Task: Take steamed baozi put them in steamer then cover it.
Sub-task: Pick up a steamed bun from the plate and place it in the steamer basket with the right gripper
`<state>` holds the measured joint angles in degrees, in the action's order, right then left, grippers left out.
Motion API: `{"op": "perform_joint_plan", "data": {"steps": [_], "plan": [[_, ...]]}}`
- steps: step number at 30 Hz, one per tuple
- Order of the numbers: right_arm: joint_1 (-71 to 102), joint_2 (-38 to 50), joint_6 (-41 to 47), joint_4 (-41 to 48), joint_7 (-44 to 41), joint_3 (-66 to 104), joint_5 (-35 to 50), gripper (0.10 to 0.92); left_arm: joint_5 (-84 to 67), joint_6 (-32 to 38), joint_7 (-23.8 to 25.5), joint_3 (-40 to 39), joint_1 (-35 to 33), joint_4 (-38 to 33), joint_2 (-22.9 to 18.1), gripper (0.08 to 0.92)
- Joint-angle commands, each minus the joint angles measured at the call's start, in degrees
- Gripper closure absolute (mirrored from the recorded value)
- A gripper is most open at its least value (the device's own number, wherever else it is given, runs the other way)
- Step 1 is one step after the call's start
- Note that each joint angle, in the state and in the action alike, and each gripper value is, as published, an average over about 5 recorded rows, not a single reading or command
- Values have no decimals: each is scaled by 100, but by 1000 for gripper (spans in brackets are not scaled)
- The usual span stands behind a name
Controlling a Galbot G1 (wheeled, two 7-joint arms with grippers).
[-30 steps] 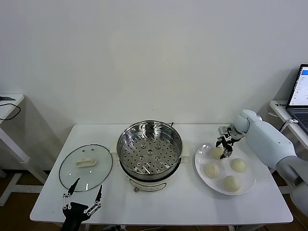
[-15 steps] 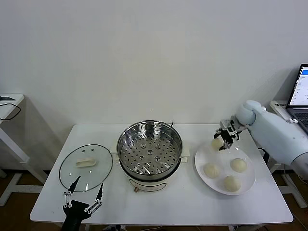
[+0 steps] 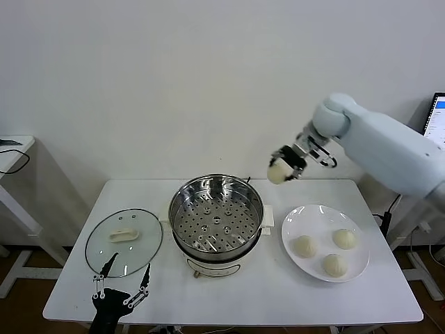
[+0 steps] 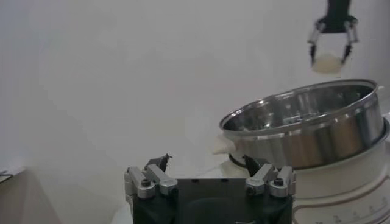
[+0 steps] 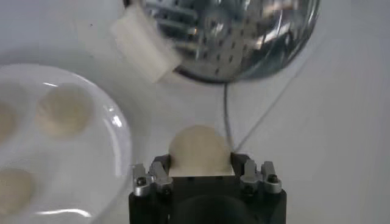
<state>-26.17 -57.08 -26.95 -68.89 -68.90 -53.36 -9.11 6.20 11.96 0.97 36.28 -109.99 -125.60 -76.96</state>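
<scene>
Since a second ago the right hand (image 3: pixel 284 169) has lifted one baozi (image 3: pixel 279 170) off the plate (image 3: pixel 299 226) and carried it up and toward the steamer (image 3: pixel 216 214); it now hangs in the air above the gap between plate and steamer, clenched on the bun. Three buns (image 3: pixel 305 245) lie on the plate. The left hand (image 3: pixel 119 294) is held up over the tabletop's near edge by the lid (image 3: pixel 124 241), fingers spread and holding nothing, barely changed.

To do this step well, I would carry the bun on across the rim until it is over the perforated tray (image 3: pixel 215 225), lower it close to the tray before letting go so that it does not roll, and place it toward one side, leaving room for the other three. The bun looks soft, so the squeeze should stay light. The rim is tall and the hand should clear it coming down.

The white tabletop (image 3: pixel 243 292) also carries the glass lid, flat and handle up, left of the steamer. Behind is a plain white wall; a side table stands far left, a laptop screen (image 3: pixel 437 118) at the far right edge
</scene>
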Motion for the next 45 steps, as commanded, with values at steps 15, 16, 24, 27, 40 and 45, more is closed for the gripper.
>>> {"op": "perform_joint_plan", "data": {"steps": [15,16,24,27,40,45], "plan": [[388,-2115,-1579,929,201,-592,-1456,337,-76,76,-8,-28,93,157,29,177],[439,-2170,-1602,1026,223,-571,-1518,338,-93,79,-8,-22,98,163,34,177],[744,-2512,-1739,1603,315,-408,-1835,337,-153,104,-8,-14,133,207,43,177],[790,-2567,-1760,1687,330,-403,-1856,334,-159,118,-9,-7,138,227,46,177],[706,-2433,-1757,1493,282,-308,-1679,228,-160,142,-32,2,154,219,32,177],[297,-1748,-821,689,-367,-117,-442,203,-159,116,-34,4,160,214,46,177]]}}
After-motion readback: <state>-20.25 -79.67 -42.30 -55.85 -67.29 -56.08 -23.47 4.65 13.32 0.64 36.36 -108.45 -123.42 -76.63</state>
